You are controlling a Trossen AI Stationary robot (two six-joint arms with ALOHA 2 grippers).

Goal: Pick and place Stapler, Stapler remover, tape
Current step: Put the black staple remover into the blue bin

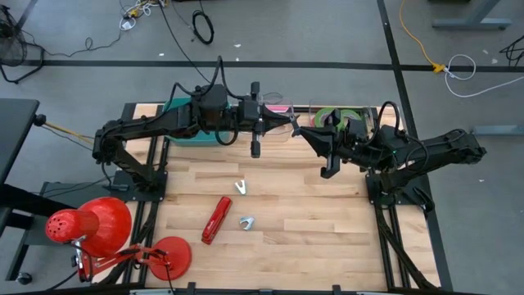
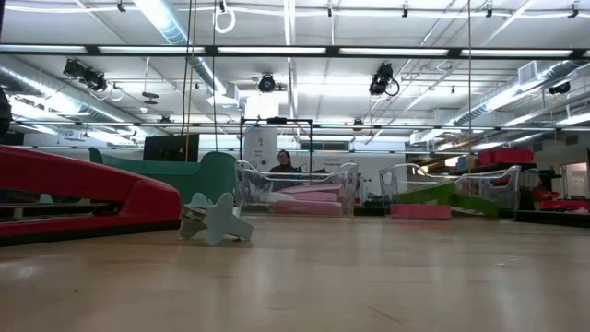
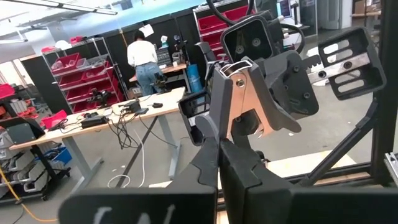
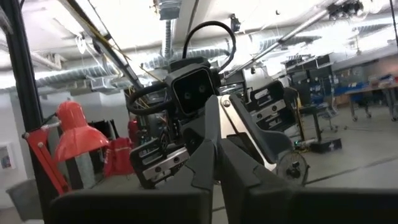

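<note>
Spanning the scene, the pale wooden table (image 1: 311, 221) carries both dark arms raised above its far edge, fingertips meeting nose to nose. The left gripper (image 1: 293, 124) has its fingers closed on a small thin item; the right gripper (image 1: 300, 131) is still closed on it too (each wrist view shows the other arm's gripper just ahead). Along the far edge stand a teal bin (image 1: 182, 131) and two clear plastic bins: the pink tape ring (image 1: 277, 107) lies in the middle bin (image 2: 297, 190), the green tape rings (image 1: 337, 116) in the right-hand one (image 2: 459, 191). Nearer the front lies the red stapler (image 1: 216, 220), with one small silver staple remover (image 1: 246, 222) just beside it and another (image 1: 241, 188) a little farther back. A red desk lamp (image 1: 90, 226) occupies the front-left corner.
</note>
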